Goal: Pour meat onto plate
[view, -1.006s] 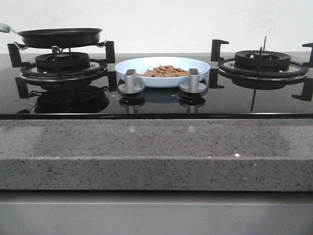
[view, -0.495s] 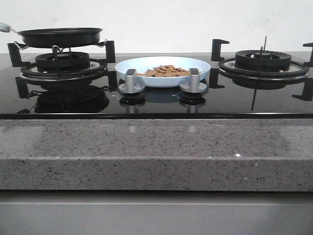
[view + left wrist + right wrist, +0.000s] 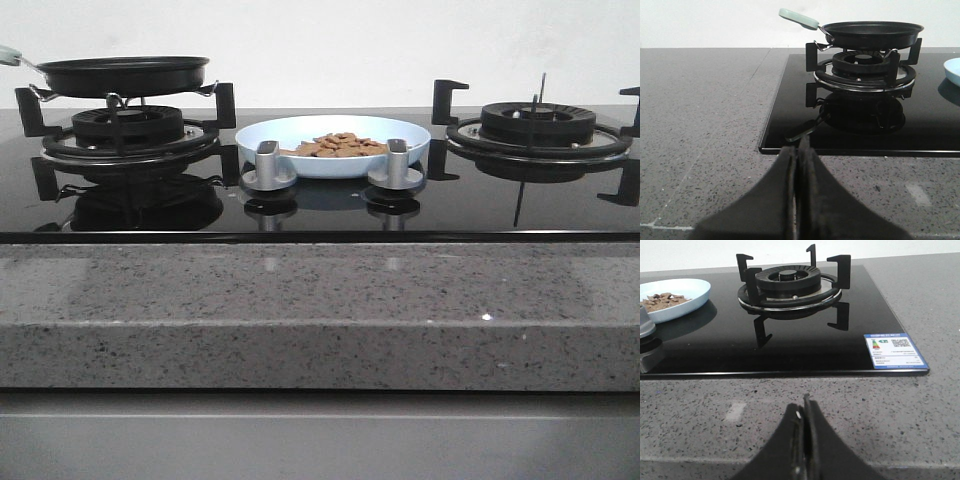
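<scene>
The pale-blue plate (image 3: 332,145) sits on the black glass hob between the two burners, with a heap of tan meat (image 3: 338,146) chunks lying in it. The right wrist view shows the plate (image 3: 690,295) and meat (image 3: 662,299) too; the left wrist view catches only the plate's edge (image 3: 953,71). A black frying pan (image 3: 122,75) with a pale-green handle rests on the left burner, and it looks empty. My left gripper (image 3: 798,146) hangs shut over the granite counter in front of the hob. My right gripper (image 3: 804,406) is shut over the counter as well. Neither holds anything, and neither shows in the front view.
Two silver knobs (image 3: 268,166) (image 3: 397,164) stand in front of the plate. The right burner (image 3: 537,128) carries only its black pan supports. A blue energy label (image 3: 894,351) is stuck at the hob's corner. A grey speckled counter (image 3: 320,310) runs along the front.
</scene>
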